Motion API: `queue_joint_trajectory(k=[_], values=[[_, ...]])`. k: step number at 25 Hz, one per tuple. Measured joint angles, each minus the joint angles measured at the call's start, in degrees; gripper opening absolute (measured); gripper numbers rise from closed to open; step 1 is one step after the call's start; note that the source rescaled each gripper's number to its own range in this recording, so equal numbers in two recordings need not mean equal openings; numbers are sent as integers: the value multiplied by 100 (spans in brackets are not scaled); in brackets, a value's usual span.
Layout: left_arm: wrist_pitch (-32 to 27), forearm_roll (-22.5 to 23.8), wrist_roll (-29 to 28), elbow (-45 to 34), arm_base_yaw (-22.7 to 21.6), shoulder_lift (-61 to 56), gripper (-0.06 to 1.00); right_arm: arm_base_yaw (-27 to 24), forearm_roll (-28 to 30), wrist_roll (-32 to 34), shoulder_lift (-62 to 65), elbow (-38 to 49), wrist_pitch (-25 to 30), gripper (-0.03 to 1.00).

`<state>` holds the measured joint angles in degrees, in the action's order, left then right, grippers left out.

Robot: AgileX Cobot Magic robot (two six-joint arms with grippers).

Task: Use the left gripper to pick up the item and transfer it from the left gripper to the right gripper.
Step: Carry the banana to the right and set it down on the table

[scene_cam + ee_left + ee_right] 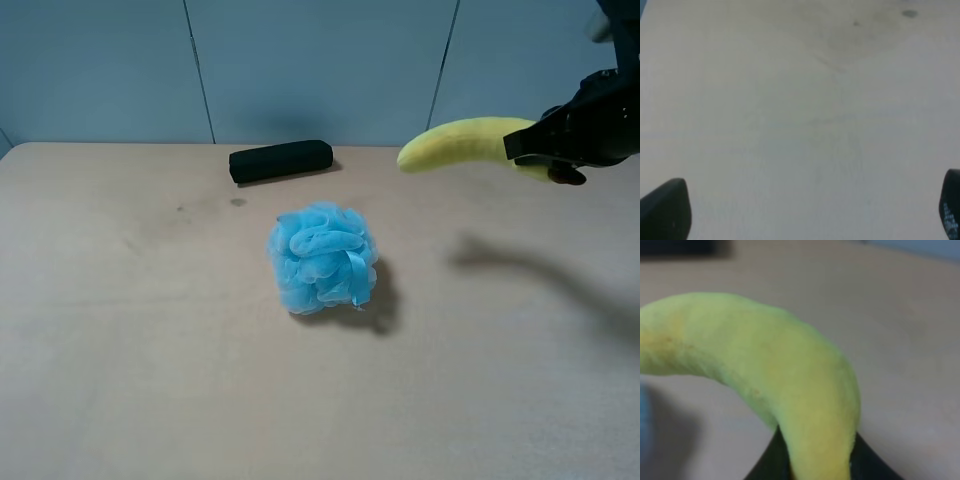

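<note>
The yellow plush banana (460,142) hangs in the air at the back right, above the table, held at one end by my right gripper (545,160). In the right wrist view the banana (790,375) fills the frame, with black fingers (767,467) clamped on its near end. My left gripper (805,212) is out of the exterior view. Its wrist view shows two black fingertips (665,210) set wide apart over bare table, with nothing between them.
A fluffy blue bath puff (323,257) sits at the table's middle. A black oblong case (281,160) lies behind it near the back edge. The blue wall stands behind the table (150,350).
</note>
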<state>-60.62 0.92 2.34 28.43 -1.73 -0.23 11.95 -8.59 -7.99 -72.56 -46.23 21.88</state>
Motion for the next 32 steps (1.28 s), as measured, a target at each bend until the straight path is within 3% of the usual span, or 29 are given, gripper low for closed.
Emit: queue_joint_trajectory(k=[8,24,25,26,28,29,30,32], values=[[0,5,0,0,0,0,100,-661,7,0,-1091,-5,-668,0],[0,5,0,0,0,0,100,-720,7,88,-2563,-5,-976,0],[0,5,0,0,0,0,100,-720,7,94,-2563,-5,-976,6],[0,5,0,0,0,0,100,-720,7,98,-2563,-5,-976,21],[0,5,0,0,0,0,100,-720,13,100,-2563,-5,-968,64],[0,5,0,0,0,0,100,-720,13,100,-2566,-5,-938,78],[0,5,0,0,0,0,100,-720,13,100,-2566,-5,-895,87],[0,5,0,0,0,0,100,-720,18,100,-2566,-5,-767,95]])
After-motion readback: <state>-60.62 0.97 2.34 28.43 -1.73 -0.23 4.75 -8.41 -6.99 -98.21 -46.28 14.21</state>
